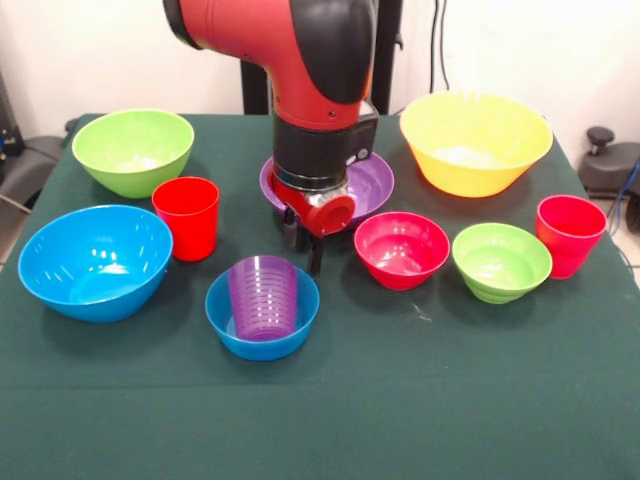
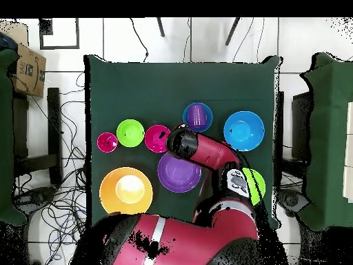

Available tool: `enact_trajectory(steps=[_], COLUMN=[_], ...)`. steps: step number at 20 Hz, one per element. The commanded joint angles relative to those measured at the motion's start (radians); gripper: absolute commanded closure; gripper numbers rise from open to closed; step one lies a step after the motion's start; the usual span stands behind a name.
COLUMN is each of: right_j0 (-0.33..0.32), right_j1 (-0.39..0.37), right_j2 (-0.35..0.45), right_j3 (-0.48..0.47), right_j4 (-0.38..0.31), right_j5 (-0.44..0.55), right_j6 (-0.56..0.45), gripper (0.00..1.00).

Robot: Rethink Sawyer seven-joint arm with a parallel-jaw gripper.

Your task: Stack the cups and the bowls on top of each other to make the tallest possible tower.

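Green cloth covers the desk [image 1: 420, 400]. From the front I see my hand [image 1: 302, 245] hanging low before the purple bowl [image 1: 375, 180], fingers parted and holding nothing. Just in front, a purple cup [image 1: 264, 298] lies tipped inside a small blue bowl [image 1: 262, 325]. The other bowls and two red cups sit apart. From overhead, the arm [image 2: 207, 153] crosses the purple bowl [image 2: 176, 176]; the cup-in-bowl [image 2: 198, 116] lies beyond it.

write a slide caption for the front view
Sawyer end effector hovers behind purple cup nested in small blue bowl.
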Motion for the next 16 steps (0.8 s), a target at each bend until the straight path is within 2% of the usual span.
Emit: enact_trajectory(steps=[1,6,9,16], right_j0=[-0.038,-0.04,-0.045,-0.085], right_j1=[-0.096,-0.128,-0.128,-0.076], right_j2=[0.093,0.1,0.111,0.19], right_j3=[-0.044,-0.043,-0.038,-0.002], right_j4=[-0.04,-0.037,-0.04,-0.066], right_j5=[0.191,0.223,0.192,-0.03], right_j6=[-0.042,-0.034,-0.029,-0.011], gripper=[0.0,0.0,0.0,0.0])
